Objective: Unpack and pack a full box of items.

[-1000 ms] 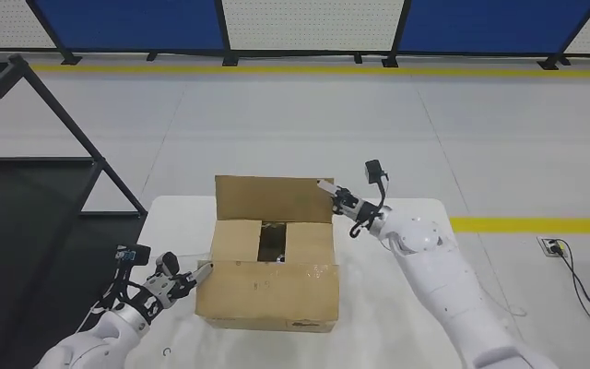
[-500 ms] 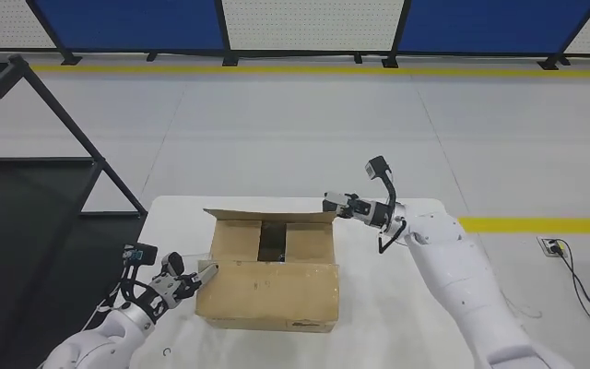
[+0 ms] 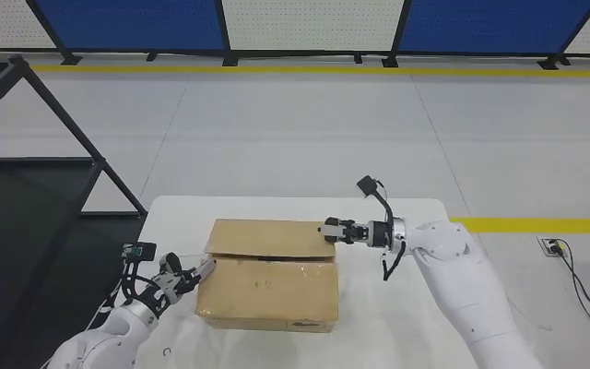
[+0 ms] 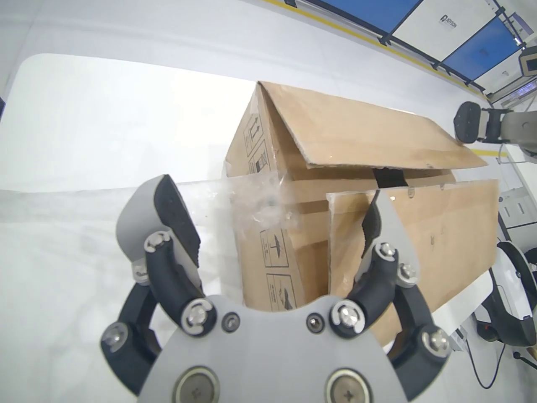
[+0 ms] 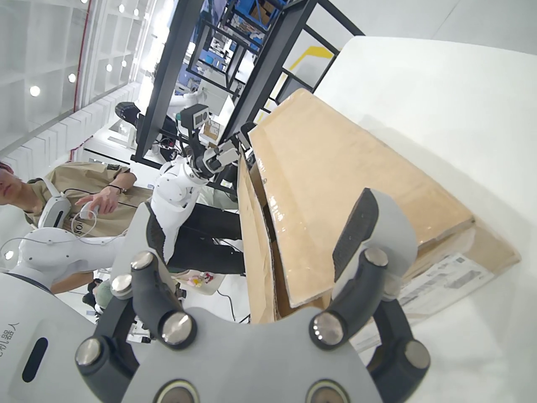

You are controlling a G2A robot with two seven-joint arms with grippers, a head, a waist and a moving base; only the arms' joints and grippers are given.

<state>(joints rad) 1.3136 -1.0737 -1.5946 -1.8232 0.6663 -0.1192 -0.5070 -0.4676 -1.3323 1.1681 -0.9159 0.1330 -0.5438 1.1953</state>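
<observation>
While the left claw (image 4: 272,188) and right claw (image 5: 259,203) are set wide, the box (image 3: 267,281) is judged stiff, best taken by flap edges.

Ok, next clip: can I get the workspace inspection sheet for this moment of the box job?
Surface: white table, with the box on it.
Job's things: cardboard box; far flap folded almost down; near flap not closed, a gap between them; loose clear tape at one end.
Clutter: small dark speck, too small to identify.
Grippers: left gripper open at the box's end; right gripper open, its fingers over the far flap's right end.
Cables: black loop at right wrist; floor socket with lead.
Surroundings: black rack, blue-white partitions, yellow floor line.
</observation>
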